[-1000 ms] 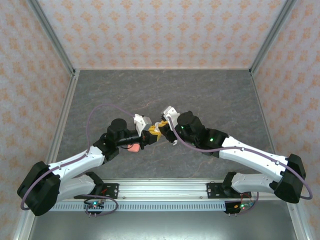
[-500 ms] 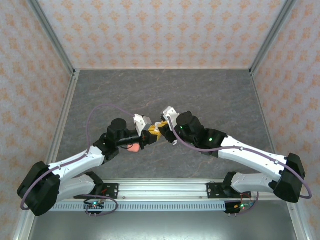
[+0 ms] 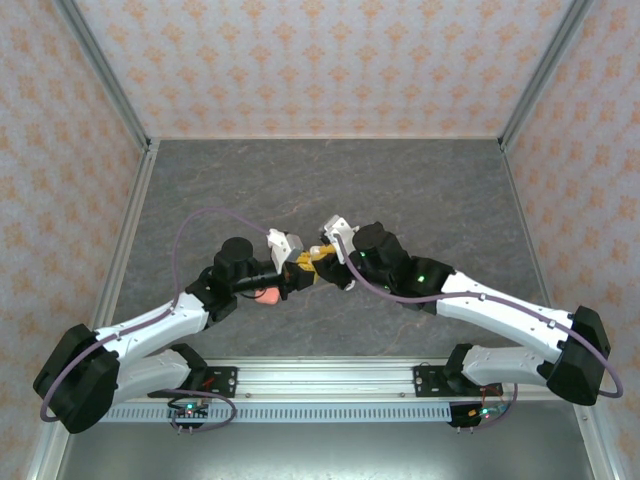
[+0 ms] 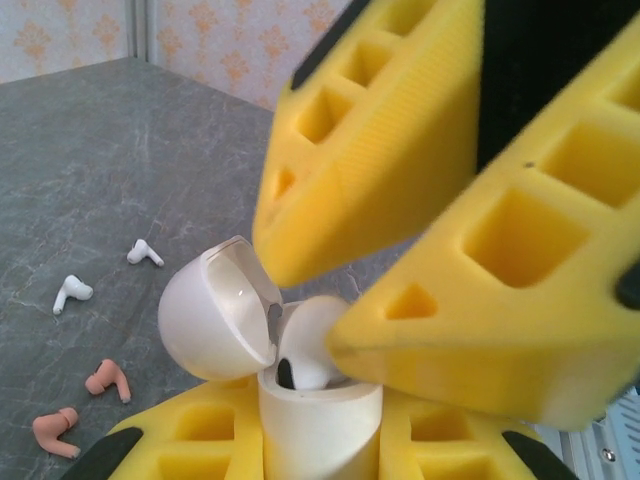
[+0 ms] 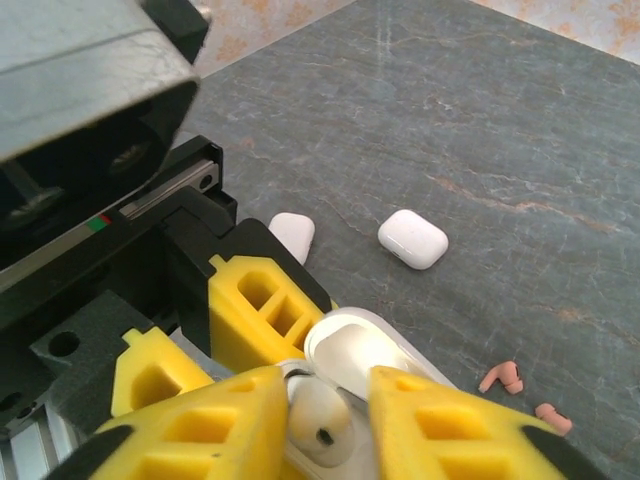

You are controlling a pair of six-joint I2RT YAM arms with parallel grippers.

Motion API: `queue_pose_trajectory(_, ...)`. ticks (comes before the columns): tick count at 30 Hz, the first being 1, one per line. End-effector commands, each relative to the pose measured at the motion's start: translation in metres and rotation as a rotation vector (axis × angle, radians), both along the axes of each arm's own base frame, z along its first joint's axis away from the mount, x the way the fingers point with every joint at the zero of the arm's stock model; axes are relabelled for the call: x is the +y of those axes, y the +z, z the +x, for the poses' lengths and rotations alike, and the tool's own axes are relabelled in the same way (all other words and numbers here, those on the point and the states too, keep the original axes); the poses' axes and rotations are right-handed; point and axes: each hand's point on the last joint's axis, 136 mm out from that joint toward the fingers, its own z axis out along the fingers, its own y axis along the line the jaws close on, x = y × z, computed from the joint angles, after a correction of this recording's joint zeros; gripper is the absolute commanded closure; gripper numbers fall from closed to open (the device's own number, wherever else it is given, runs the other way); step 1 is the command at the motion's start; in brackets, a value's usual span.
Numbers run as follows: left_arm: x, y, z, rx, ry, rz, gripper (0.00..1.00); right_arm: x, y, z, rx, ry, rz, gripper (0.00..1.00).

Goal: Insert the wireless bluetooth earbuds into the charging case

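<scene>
The left pincer (image 4: pixel 320 452) is clamped on the open charging case (image 4: pixel 318 412). A white earbud (image 5: pixel 318 428) sits at the case mouth, between the right pincer (image 5: pixel 325 395) fingers. Whether they pinch it cannot be told. Two pink earbuds (image 4: pixel 108 380) lie on the bench (image 4: pixel 100 150) near the left pincer.

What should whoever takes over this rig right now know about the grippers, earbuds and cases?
Left gripper: shut on the white plastic charging case, lid open.
Right gripper: fingers flank a white hook-shaped earbud at that case's mouth; grip unclear.
On the grey table: two loose white earbuds, two pink earbuds, two closed white cases.
Done: one earbud brought to the case. Left: seat it, then the loose ones.
</scene>
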Motion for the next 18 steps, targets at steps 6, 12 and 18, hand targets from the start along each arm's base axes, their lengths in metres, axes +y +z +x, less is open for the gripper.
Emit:
queue_pose_trajectory(6,-0.001,0.030,-0.002,-0.107,0.003,-0.061,1.00,0.004,0.040,-0.011,0.117,0.079,0.155,0.53)
queue_pose_trajectory(12,0.001,0.036,0.000,-0.136,0.024,-0.085,1.00,-0.019,0.079,-0.001,0.109,-0.006,0.235,0.43)
queue_pose_trajectory(18,0.004,0.047,0.002,-0.180,0.051,-0.113,1.00,-0.051,0.083,0.011,0.154,-0.140,0.240,0.36)
